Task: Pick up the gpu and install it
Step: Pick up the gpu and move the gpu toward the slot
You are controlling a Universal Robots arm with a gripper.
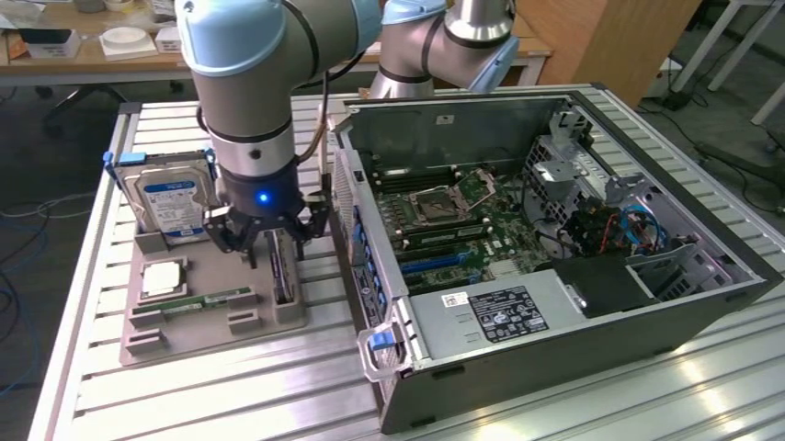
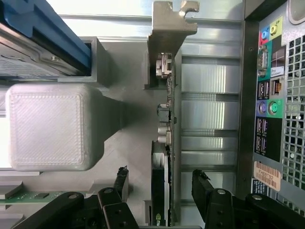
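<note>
Little I can read right now but some characters on the barcode sticker: hard drive label [image 1: 172,197], power supply sticker [image 1: 501,314], print all too small.

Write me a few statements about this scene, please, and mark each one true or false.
1. The gripper is open, with a finger on each side of the gpu. True.
2. The gpu is seated in the computer case. False: it stands on edge in the grey holder.
3. The hard drive stands upright in the holder. True.
4. The case's side panel is on. False: the case is open, with the motherboard exposed.
</note>
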